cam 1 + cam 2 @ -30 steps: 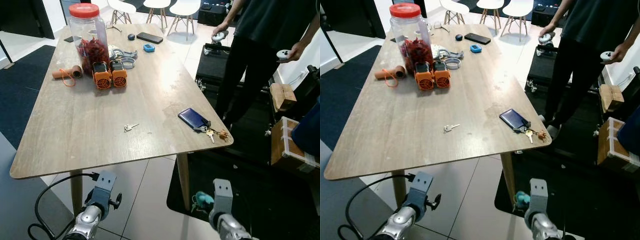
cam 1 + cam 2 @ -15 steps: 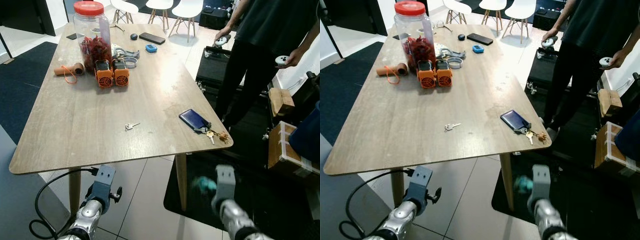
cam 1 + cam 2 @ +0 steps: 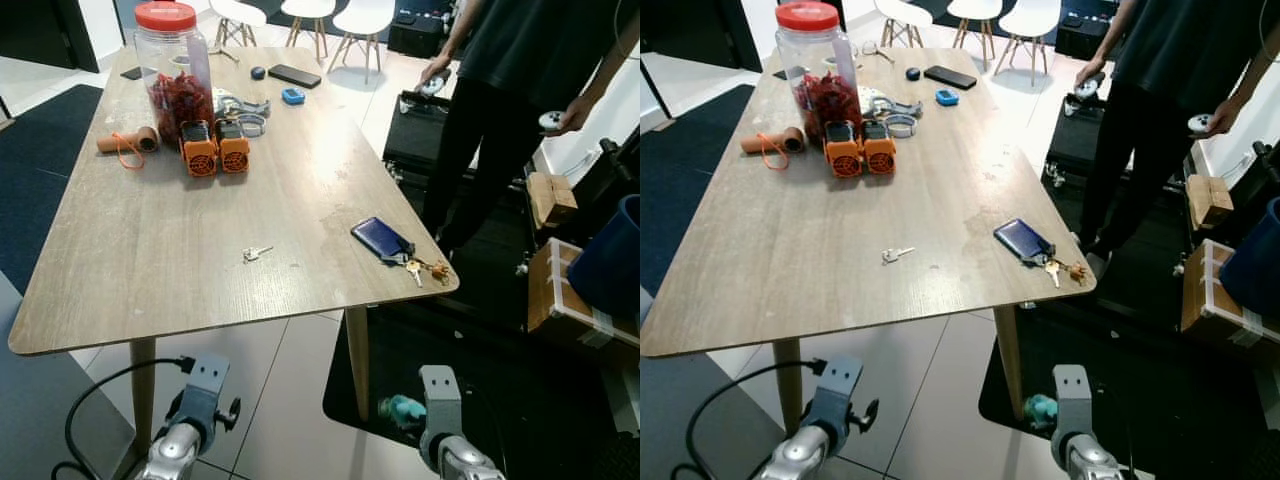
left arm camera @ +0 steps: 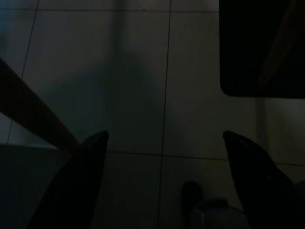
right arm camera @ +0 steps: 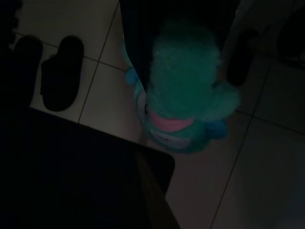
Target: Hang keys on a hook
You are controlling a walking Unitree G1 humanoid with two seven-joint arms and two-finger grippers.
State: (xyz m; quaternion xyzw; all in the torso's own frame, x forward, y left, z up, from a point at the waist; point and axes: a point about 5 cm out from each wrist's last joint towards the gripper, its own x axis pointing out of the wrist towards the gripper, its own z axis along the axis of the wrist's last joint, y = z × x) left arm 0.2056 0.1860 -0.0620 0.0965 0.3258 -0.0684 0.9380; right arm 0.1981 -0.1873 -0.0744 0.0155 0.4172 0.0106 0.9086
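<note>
right wrist view: right gripper [image 5: 157,86] fingers grasping a teal plush keychain [image 5: 183,90]; left gripper [image 4: 164,143] fingers released.

The worktop [image 3: 150,230] is light wood grain. The jar [image 3: 175,60] has a red lid and red contents. Two boxes [image 3: 216,150] are orange and black. The wallet [image 3: 378,236] is dark blue. The plush [image 5: 186,90] is teal with a pink band. The floor [image 3: 290,400] is pale tile.

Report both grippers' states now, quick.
Left gripper: open, holding nothing, hanging over the floor tiles.
Right gripper: shut on a teal plush toy, hanging low beside the table.
</note>
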